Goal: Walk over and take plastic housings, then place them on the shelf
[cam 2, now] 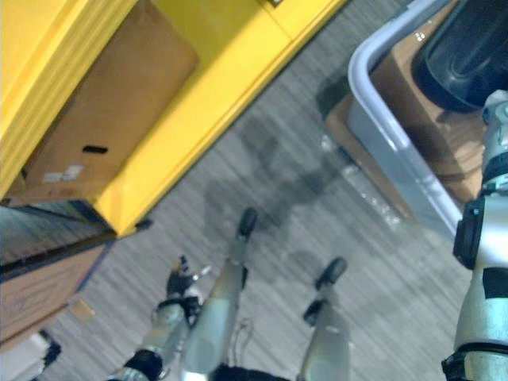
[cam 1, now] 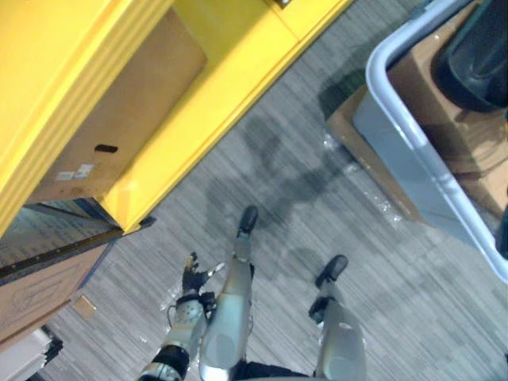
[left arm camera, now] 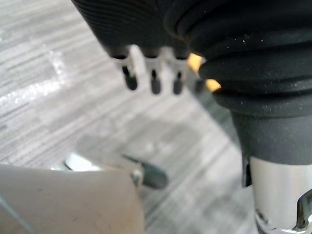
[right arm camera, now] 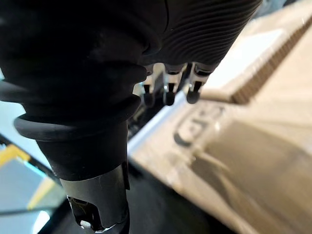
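A black plastic housing (cam 1: pixel 476 55) lies on brown cardboard (cam 1: pixel 432 99) inside a grey-blue bin (cam 1: pixel 381 71) at the far right. The yellow shelf (cam 1: pixel 230 71) runs across the upper left. My left hand (cam 1: pixel 191 279) hangs low by my side over the floor, its fingers (left arm camera: pixel 153 80) relaxed and holding nothing. My right arm (cam 2: pixel 484 238) rises along the right edge toward the bin. In the right wrist view my right hand (right arm camera: pixel 168 90) hovers above printed cardboard (right arm camera: pixel 253 146) with straight fingers and nothing in it.
A cardboard box (cam 1: pixel 119 111) sits in the yellow shelf's lower bay. Another carton (cam 1: pixel 40 294) stands at the lower left. A flat cardboard sheet (cam 1: pixel 349 131) sticks out under the bin. Grey carpet (cam 1: pixel 278 182) lies between shelf and bin.
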Controlling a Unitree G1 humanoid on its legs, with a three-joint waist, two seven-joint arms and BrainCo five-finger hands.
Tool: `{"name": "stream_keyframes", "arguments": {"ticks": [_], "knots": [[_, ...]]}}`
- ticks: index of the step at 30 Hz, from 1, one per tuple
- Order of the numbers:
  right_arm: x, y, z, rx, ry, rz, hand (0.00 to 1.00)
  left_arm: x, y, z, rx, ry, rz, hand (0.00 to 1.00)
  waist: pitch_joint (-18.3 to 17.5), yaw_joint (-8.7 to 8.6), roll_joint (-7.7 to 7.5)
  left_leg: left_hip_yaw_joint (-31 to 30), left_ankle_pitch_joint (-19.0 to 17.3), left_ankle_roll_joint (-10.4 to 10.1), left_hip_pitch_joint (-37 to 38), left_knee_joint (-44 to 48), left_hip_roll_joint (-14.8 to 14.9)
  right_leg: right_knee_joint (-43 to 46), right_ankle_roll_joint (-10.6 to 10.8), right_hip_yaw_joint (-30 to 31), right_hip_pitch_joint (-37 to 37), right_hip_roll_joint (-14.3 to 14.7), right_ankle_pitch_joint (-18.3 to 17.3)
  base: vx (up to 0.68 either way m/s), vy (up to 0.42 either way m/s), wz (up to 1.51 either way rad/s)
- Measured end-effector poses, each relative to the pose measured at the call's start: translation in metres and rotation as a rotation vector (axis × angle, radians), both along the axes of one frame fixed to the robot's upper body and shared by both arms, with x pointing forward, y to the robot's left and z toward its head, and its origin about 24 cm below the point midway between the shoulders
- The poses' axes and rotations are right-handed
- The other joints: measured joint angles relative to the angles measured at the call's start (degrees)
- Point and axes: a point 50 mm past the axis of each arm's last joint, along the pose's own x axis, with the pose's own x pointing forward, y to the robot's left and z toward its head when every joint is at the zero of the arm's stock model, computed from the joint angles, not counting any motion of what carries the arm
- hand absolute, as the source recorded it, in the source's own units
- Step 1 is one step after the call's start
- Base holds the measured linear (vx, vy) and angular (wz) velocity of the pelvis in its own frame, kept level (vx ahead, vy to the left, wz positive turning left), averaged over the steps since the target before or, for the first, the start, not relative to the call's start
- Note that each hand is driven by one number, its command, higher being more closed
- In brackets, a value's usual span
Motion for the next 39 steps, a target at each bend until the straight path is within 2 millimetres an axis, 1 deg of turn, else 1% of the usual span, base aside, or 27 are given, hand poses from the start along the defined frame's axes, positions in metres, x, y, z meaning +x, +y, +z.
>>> {"name": "stream_keyframes", "arguments": {"ticks": [1,2,4,6,7,8,10,12,16,18,20,22,26,31,33,34,35,38,39], "knots": [[0.0,-0.002,-0.007,0.011,0.017,0.003,0.0,0.001,-0.001,0.001,-0.006,-0.004,-0.011,0.0,0.0,0.4,0.0,-0.3,0.0,0.0,-0.2,0.0,-0.1,-0.2,0.1,-0.5,0.1,0.0,0.1,0.0,0.031,0.12],[-0.002,-0.004,-0.01,0.015,0.022,-0.004,1.0,0.002,-0.002,0.001,-0.009,-0.006,-0.016,0.0,0.0,0.6,0.0,-0.5,0.0,0.0,-0.2,0.0,-0.2,-0.3,0.1,-0.8,0.3,0.0,0.1,0.01,0.052,0.15],[-0.007,-0.011,-0.01,0.032,0.022,-0.007,1.0,0.003,-0.004,0.002,-0.017,-0.01,-0.026,0.0,0.0,1.4,0.01,-0.9,0.0,0.0,-0.2,0.0,-0.3,-0.3,0.1,-1.1,0.5,0.0,0.1,0.0,0.063,0.1],[-0.009,-0.014,-0.011,0.036,0.022,-0.015,1.0,0.003,-0.006,0.002,-0.024,-0.014,-0.035,0.0,0.0,1.77,0.03,-1.0,0.1,0.0,-0.3,-0.1,-0.4,-0.3,0.1,-1.2,0.5,0.0,0.0,-0.01,0.063,0.03],[-0.012,-0.019,-0.013,0.043,0.021,-0.028,1.0,0.004,-0.008,0.003,-0.029,-0.015,-0.045,0.0,-0.1,2.03,0.14,-1.2,0.3,-0.1,-0.3,-0.4,-0.4,-0.3,0.1,-1.3,0.5,0.0,0.0,-0.02,0.062,0.05],[-0.014,-0.021,-0.014,0.046,0.02,-0.036,1.0,0.004,-0.009,0.003,-0.032,-0.015,-0.052,0.0,-0.2,2.16,0.3,-1.4,0.5,-0.2,-0.3,-0.7,-0.4,-0.3,0.1,-1.4,0.5,0.0,0.0,-0.02,0.057,0.1],[-0.021,-0.03,-0.013,0.071,-0.001,-0.059,1.0,0.005,-0.018,0.004,-0.044,-0.021,-0.081,0.0,-0.1,2.41,1.34,-2.7,1.5,-0.5,-0.2,-1.9,-0.4,-0.1,-0.1,-2.7,0.6,0.2,-0.4,-0.03,0.046,0.19],[-0.027,-0.036,-0.015,0.108,-0.027,-0.073,1.0,0.006,-0.019,0.005,-0.048,-0.022,-0.09,0.0,-0.1,2.83,1.42,-3.1,2.2,-0.7,0.0,-3.0,-0.3,0.0,0.0,-2.8,0.5,0.3,-0.8,-0.04,0.052,0.11],[-0.029,-0.04,-0.026,0.178,-0.054,-0.078,1.0,0.005,-0.022,0.004,-0.055,-0.007,-0.094,0.0,-0.1,3.39,1.72,-3.3,2.5,-0.8,1.5,-3.6,-0.2,0.6,0.2,-2.9,1.6,0.2,-1.4,-0.02,0.057,0.03],[-0.03,-0.041,-0.031,0.177,-0.039,-0.081,1.0,0.003,-0.024,0.003,-0.06,-0.004,-0.099,0.0,-0.1,3.52,2.36,-3.7,2.5,-0.8,2.6,-3.8,-0.2,1.4,0.1,-3.3,2.5,0.1,-2.2,-0.01,0.056,0.09],[-0.031,-0.042,-0.033,0.156,-0.026,-0.085,1.0,-0.001,-0.026,0.003,-0.069,-0.006,-0.1,0.0,-0.5,3.52,2.93,-3.9,2.7,-1.1,3.2,-4.5,0.1,2.5,0.1,-3.7,2.4,0.0,-3.0,-0.02,0.041,0.07],[-0.032,-0.043,-0.033,0.127,-0.007,-0.089,1.0,-0.001,-0.027,0.003,-0.069,-0.011,-0.108,0.0,-0.7,3.49,3.17,-3.9,2.8,-1.1,3.2,-4.6,0.2,2.9,0.1,-3.7,2.4,0.0,-3.2,0.0,0.044,0.01],[-0.03,-0.041,-0.033,0.069,0.035,-0.093,1.0,0.002,-0.031,0.009,-0.053,-0.045,-0.127,0.0,-0.7,3.12,3.19,-3.5,2.8,-1.1,4.1,-4.6,0.4,3.4,0.1,-2.9,2.7,-0.1,-3.2,0.01,0.044,-0.04],[-0.015,-0.023,-0.036,-0.03,0.114,-0.061,1.0,0.014,-0.036,0.033,0.029,-0.164,-0.175,0.0,-0.7,1.67,3.19,-2.2,2.8,-1.1,6.1,-4.6,1.1,4.0,0.1,-1.9,3.6,-0.2,-3.2,-0.02,0.039,-0.12],[-0.011,-0.019,-0.034,-0.05,0.13,-0.061,1.0,0.017,-0.038,0.039,0.06,-0.197,-0.194,0.0,-0.7,0.79,3.22,-2.1,2.8,-1.1,6.4,-4.5,1.3,4.6,0.0,-1.4,3.7,-0.2,-3.2,-0.03,0.05,-0.06],[-0.012,-0.019,-0.033,-0.07,0.15,-0.08,1.0,0.02,-0.04,0.044,0.093,-0.219,-0.207,0.0,-0.7,0.63,3.22,-1.8,2.8,-1.1,6.6,-4.5,1.4,4.8,0.0,-1.1,3.7,-0.3,-3.2,-0.03,0.045,-0.08],[-0.011,-0.018,-0.033,-0.076,0.156,-0.086,1.0,0.021,-0.04,0.046,0.11,-0.228,-0.209,0.0,-0.7,0.53,3.22,-1.5,2.8,-1.1,6.8,-4.5,1.5,4.9,0.0,-1.0,3.7,-0.3,-3.2,-0.05,0.07,-0.15],[-0.001,-0.004,-0.028,-0.111,0.18,-0.088,1.0,0.031,-0.028,0.056,0.206,-0.266,-0.195,0.0,-0.7,-0.95,3.16,0.0,2.8,-1.1,8.4,-4.5,2.1,6.1,0.0,0.5,3.9,-0.3,-3.2,-0.06,0.048,-0.19],[0.0,-0.002,-0.028,-0.113,0.185,-0.087,1.0,0.034,-0.026,0.059,0.223,-0.278,-0.191,0.0,-0.7,-1.04,3.16,0.5,2.8,-1.1,8.9,-4.5,2.3,6.4,0.0,0.9,3.9,-0.3,-3.2,-0.09,0.034,-0.36]]}}
